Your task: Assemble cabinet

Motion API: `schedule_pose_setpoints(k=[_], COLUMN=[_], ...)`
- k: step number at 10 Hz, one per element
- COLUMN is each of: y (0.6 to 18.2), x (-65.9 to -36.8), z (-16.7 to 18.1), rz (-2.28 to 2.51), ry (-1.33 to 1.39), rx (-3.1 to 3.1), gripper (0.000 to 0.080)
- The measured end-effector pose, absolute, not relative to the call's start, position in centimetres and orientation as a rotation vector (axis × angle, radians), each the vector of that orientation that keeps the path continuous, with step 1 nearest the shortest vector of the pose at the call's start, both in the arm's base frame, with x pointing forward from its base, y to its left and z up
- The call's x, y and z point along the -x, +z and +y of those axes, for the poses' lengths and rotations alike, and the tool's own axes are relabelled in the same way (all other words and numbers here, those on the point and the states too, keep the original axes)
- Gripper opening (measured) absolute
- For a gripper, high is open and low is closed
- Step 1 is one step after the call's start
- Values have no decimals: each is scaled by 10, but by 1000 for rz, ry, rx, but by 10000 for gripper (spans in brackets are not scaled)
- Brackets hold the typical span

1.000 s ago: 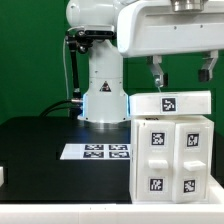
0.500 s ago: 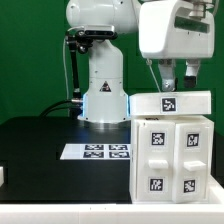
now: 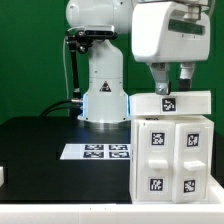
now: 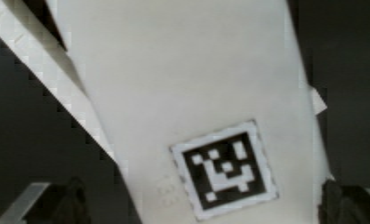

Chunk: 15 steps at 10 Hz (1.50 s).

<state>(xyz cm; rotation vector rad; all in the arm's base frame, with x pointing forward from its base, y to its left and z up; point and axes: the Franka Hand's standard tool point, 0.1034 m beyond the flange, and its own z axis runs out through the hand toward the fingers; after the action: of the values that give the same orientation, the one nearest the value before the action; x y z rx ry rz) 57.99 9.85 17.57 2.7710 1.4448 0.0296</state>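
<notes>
Two jaws are held apart as the gripper (image 3: 172, 88) is lined up at twelve o'clock above the cabinet (image 3: 172, 145), apparently for a grasp of its top panel (image 3: 172, 103).

A green wall (image 3: 30, 60) stands behind the black table (image 3: 40, 150).

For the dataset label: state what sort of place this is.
Probably a robotics lab test bench: a green backdrop, a black table carrying the marker board, and a tagged white cabinet under the arm's open gripper.
</notes>
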Motion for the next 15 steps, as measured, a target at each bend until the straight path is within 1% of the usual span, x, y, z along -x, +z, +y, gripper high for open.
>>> schedule_pose_setpoints(k=[3,5,7,8,9,11,13,15], y=[173,172,181,181,179,165,161,160], x=[-579,-570,-574,-573,-573,-567,-566,-566], z=[94,106,105,106,106,110,107,102], rz=[1436,1405,1412,1412,1412,1398,1398,1397], ry=[20,35,56,59,55,58,48,45], rx=[-2777,-2783,-2777,-2776,-2777,-2782,-2782,-2782], gripper=[649,649,649,649,649,649,649,649])
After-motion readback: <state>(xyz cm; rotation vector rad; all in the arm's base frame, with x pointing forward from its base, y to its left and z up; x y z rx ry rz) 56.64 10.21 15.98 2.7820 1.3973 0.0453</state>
